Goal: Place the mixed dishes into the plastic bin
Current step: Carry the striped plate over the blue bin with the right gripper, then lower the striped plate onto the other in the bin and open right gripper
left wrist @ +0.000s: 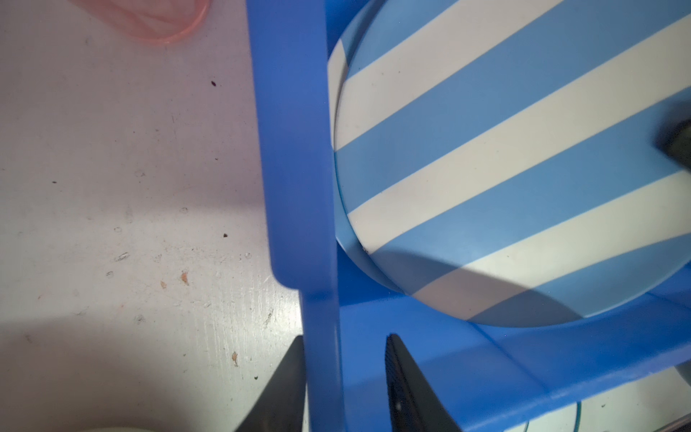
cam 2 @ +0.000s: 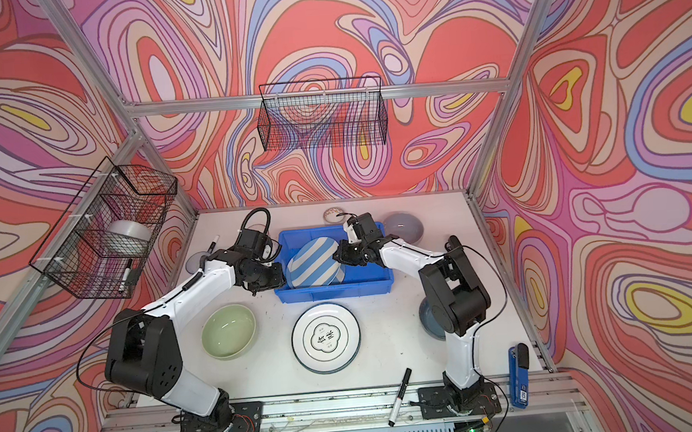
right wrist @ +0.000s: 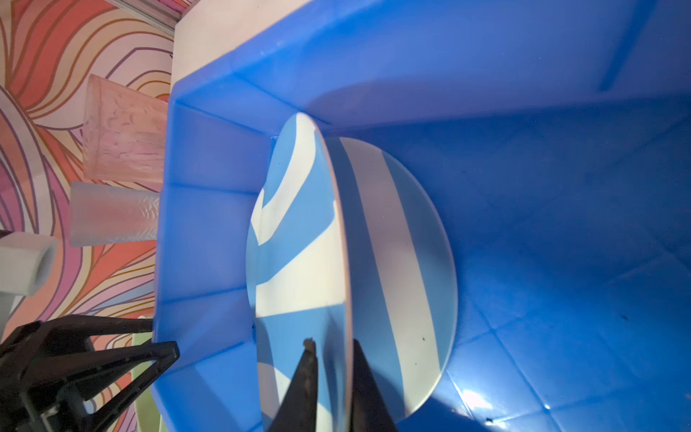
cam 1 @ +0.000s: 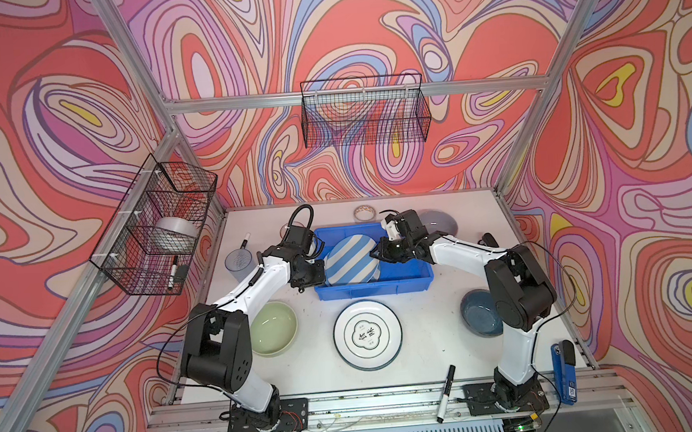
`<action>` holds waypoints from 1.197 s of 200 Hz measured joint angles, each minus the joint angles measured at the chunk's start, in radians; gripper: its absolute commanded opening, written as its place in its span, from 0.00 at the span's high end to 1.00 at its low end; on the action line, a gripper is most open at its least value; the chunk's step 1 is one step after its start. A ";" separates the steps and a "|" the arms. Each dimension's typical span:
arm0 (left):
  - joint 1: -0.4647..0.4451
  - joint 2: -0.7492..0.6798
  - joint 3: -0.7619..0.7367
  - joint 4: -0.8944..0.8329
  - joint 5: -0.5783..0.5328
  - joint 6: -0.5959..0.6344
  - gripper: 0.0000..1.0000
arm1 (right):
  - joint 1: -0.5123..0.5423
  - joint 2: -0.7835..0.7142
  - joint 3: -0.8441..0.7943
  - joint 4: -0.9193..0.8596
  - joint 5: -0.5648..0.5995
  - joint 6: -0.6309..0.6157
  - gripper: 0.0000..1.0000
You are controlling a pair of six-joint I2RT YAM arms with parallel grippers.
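Note:
The plastic bin (cam 1: 374,292) (cam 2: 333,293) sits mid-table. The blue-and-white striped plate (cam 1: 351,260) (right wrist: 299,262) leans tilted inside it, low edge toward the left wall. My right gripper (cam 1: 376,252) (right wrist: 332,341) straddles the plate's raised rim, slightly open, one finger apart from the rim. My left gripper (cam 1: 317,277) (left wrist: 344,336) is shut on the bin's left wall (left wrist: 291,149), one finger outside and one inside. On the table stand a pale green bowl (cam 1: 273,328), a white plate (cam 1: 368,334), a dark blue bowl (cam 1: 480,312), a lavender bowl (cam 1: 440,223), a bluish tumbler (cam 1: 239,262) and a pink tumbler (right wrist: 123,131).
A tape roll (cam 1: 364,213) lies behind the bin. Markers lie at the back left (cam 1: 246,240) and front edge (cam 1: 446,393). A blue device (cam 1: 564,370) is at the front right. Black wire baskets hang on the back wall (cam 1: 364,111) and left wall (cam 1: 157,226).

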 measured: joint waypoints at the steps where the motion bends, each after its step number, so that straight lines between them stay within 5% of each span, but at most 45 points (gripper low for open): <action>1: 0.000 0.000 0.000 0.000 0.000 0.000 0.62 | 0.000 0.001 0.000 0.000 0.000 0.000 0.79; 239: 0.000 -0.001 -0.015 0.029 0.012 0.000 0.60 | 0.030 0.090 0.031 -0.117 0.116 -0.053 0.49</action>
